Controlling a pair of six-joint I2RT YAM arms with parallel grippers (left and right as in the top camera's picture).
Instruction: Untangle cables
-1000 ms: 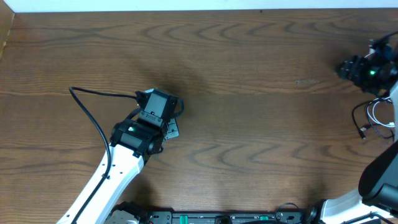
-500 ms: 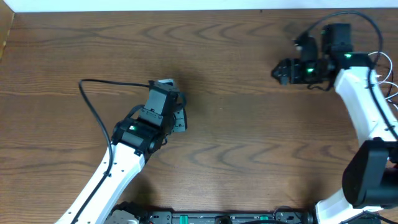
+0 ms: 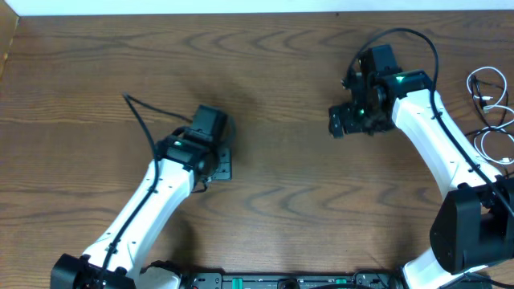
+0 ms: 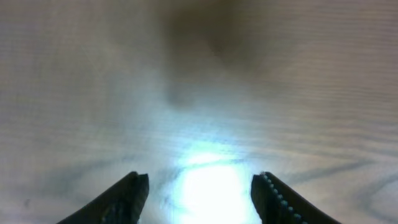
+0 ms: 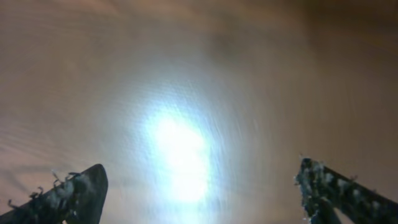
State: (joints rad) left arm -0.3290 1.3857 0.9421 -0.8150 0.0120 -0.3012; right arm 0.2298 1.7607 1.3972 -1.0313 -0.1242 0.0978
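The cables (image 3: 488, 112) lie in loose loops at the far right edge of the table in the overhead view, one white (image 3: 484, 87) and thin black ones beside it. My right gripper (image 3: 340, 122) is open and empty, well to the left of them above bare wood; its wrist view (image 5: 199, 180) shows only table and glare. My left gripper (image 3: 223, 165) is open and empty at centre left, far from the cables; its wrist view (image 4: 200, 183) shows only bare wood.
The wooden table (image 3: 273, 72) fills the view. Thick black arm wires arc over each arm, one at the left (image 3: 140, 120) and one at the right (image 3: 418, 38). The table's left edge (image 3: 6, 48) shows at the upper left.
My right arm has swung from the far right edge to the upper middle right, leaving the cables behind. My left gripper has turned.
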